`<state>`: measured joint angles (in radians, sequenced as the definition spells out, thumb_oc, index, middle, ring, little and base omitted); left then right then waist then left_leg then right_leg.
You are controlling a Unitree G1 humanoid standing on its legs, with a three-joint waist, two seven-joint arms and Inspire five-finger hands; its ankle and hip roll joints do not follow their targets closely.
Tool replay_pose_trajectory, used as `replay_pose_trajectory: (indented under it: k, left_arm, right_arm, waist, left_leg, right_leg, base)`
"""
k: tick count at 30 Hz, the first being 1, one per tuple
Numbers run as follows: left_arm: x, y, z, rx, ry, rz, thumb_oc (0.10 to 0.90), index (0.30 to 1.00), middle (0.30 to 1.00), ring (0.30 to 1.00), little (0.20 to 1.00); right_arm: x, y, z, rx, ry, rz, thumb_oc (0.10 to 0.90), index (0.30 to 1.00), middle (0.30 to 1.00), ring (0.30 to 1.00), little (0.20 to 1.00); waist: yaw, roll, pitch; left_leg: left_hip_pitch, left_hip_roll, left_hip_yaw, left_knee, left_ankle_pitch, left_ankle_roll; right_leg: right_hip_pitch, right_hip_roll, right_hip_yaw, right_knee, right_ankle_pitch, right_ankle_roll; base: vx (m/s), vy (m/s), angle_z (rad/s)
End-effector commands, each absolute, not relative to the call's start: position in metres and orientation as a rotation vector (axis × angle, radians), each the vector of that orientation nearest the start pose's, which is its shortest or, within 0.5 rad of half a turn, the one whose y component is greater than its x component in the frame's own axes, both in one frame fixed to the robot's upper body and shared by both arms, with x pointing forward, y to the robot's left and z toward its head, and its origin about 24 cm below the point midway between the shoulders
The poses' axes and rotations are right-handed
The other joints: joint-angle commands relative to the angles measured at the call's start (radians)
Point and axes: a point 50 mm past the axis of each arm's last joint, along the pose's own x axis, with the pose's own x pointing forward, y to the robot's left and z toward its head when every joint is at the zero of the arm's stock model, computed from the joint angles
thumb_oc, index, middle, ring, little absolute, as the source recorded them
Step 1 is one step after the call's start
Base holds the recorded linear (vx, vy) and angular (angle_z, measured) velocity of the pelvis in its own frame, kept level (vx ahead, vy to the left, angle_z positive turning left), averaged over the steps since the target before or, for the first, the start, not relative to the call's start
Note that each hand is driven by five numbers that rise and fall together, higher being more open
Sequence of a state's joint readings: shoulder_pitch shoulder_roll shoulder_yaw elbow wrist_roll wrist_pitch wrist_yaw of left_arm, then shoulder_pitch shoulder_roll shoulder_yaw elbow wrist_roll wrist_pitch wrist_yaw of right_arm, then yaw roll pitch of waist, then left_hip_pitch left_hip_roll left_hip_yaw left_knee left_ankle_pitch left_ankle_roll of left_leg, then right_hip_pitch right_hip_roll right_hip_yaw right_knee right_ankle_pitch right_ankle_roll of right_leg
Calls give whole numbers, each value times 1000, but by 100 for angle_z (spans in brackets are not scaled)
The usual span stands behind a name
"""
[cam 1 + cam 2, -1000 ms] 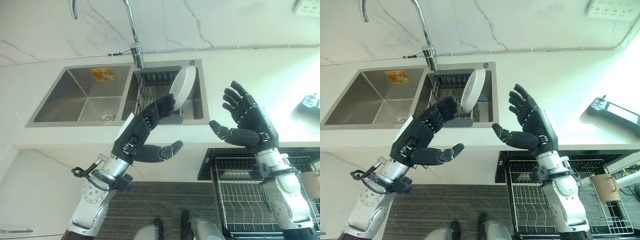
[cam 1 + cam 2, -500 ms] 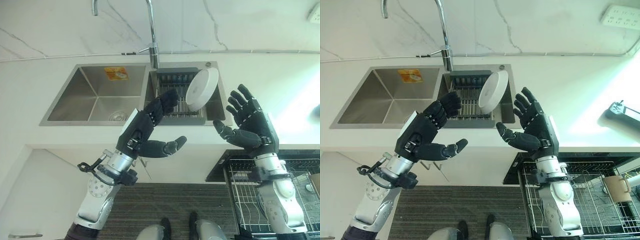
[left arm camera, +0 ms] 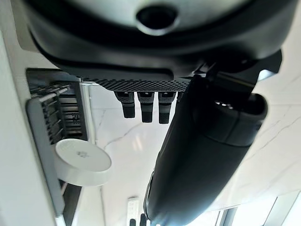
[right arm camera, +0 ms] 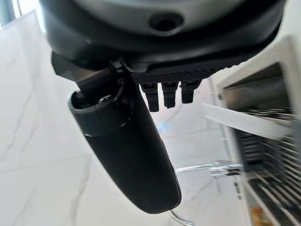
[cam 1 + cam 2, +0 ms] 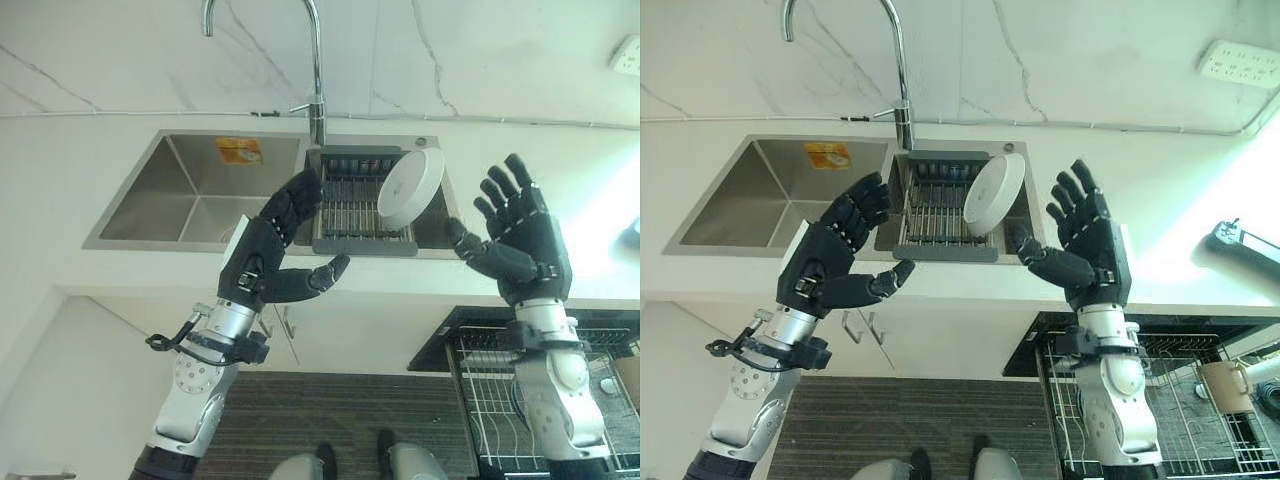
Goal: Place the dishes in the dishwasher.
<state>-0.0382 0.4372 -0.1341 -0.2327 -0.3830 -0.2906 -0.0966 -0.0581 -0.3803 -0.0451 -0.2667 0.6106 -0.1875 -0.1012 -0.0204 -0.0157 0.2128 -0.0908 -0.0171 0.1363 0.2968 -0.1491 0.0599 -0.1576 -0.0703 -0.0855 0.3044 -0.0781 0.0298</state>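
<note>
Stainless steel sink (image 5: 190,195) at left, rectangular basin, bare metal with a yellow sticker on its back wall. Left robot hand (image 5: 268,258) raised before it, fingers spread, holding nothing. Curved chrome faucet (image 5: 316,70) behind. Next basin fitted with a grey wire dish rack (image 5: 352,200); round white plate (image 5: 410,188), smooth and glossy, standing tilted on edge in the rack's right part. Right robot hand (image 5: 520,235) just beside the plate, apart from it, fingers splayed, empty. White marbled countertop (image 5: 80,135) around. Wire dishwasher basket (image 5: 500,400) low at right.
</note>
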Motion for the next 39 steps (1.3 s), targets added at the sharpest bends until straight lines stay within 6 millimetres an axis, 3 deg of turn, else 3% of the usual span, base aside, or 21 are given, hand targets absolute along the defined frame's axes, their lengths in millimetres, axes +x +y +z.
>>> replay_pose_trajectory:
  k: [1, 10, 12, 21, 39]
  left_arm:
    - [230, 167, 180, 12, -790, -315, 800, 900, 900, 900, 900]
    - [232, 167, 165, 38, -727, -336, 800, 900, 900, 900, 900]
    - [234, 170, 165, 31, -720, -344, 800, 900, 900, 900, 900]
    - [240, 169, 164, 22, -706, -347, 800, 900, 900, 900, 900]
    - [246, 164, 166, 30, -697, -348, 800, 900, 900, 900, 900]
  right_arm:
    - [241, -221, 202, 289, -809, -31, 800, 900, 900, 900, 900]
    - [259, -222, 198, 433, -731, 52, 800, 900, 900, 900, 900]
    - [273, -218, 191, 464, -647, 91, 800, 900, 900, 900, 900]
    - [300, -219, 187, 524, -534, 45, 800, 900, 900, 900, 900]
    - [311, -229, 168, 586, -399, -113, 800, 900, 900, 900, 900]
  waist:
    - [4, -5, -89]
    - [29, -3, -94]
    - [39, -5, -101]
    - [60, -10, -115]
    - [57, -5, -113]
  left_leg:
    - [21, 24, -55, 3, -86, -39]
    - [24, 36, -55, 3, -89, -47]
    - [32, 38, -60, 3, -90, -52]
    - [45, 33, -81, 3, -101, -51]
    - [51, 32, -74, 3, -106, -43]
  right_leg:
    - [49, 11, -6, -4, -77, 34]
    - [54, 8, -20, -4, -86, 25]
    - [64, 5, -33, -4, -91, 23]
    - [87, -3, -54, -4, -103, 17]
    - [93, -6, -55, -4, -100, 20]
  base:
    - [117, -131, -6]
    - [55, -67, -2]
    - [68, -42, 4]
    - [20, 19, 12]
    - [-3, 7, 1]
